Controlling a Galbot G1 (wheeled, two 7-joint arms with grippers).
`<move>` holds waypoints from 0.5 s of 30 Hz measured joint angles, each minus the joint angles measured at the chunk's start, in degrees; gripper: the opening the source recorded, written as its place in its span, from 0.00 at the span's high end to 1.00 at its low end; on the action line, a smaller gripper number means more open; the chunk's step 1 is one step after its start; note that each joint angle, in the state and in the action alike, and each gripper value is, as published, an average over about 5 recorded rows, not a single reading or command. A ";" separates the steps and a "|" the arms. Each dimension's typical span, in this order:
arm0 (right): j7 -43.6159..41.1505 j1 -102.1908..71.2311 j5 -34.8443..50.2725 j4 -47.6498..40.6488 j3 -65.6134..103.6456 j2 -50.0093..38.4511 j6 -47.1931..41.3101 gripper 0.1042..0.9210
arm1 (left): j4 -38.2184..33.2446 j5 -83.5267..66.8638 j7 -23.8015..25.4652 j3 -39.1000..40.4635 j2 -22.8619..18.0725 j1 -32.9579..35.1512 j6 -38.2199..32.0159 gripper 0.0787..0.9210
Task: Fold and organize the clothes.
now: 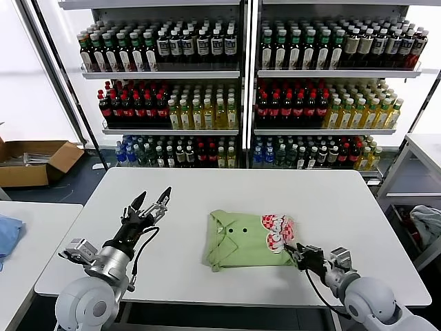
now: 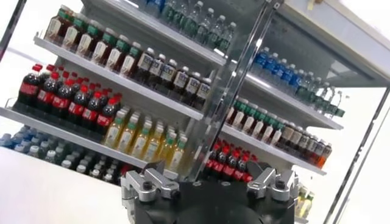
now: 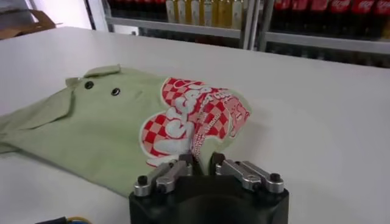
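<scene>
right hand [image 1: 298, 251] pinching shirt [image 1: 241, 241] edge | left hand [image 1: 153, 198] wide, raised above bare table [image 1: 172, 186]

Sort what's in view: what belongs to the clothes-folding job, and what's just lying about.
Job:
- green shirt, part folded on the white table
- right gripper, pinching the shirt's edge
- left gripper, open, raised over the table

Lying about:
- drink shelves
- cardboard box
- blue cloth on the side table

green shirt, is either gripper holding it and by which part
The right gripper pinches the green shirt at its edge beside the red-and-white print; the left gripper holds nothing.
</scene>
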 measured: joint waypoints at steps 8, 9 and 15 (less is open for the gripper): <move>-0.31 -4.49 -1.36 2.97 6.06 -0.50 4.47 0.48 | -0.64 1.40 0.31 -0.51 0.13 1.17 -0.03 0.12; -0.50 -5.37 -1.42 3.53 7.25 -0.35 5.16 0.45 | -0.74 1.62 0.44 -0.69 0.27 1.40 -0.11 0.12; -2.22 -11.45 -2.32 6.50 15.98 2.29 9.47 0.23 | -0.61 4.52 1.93 -2.15 1.25 2.91 -1.11 0.12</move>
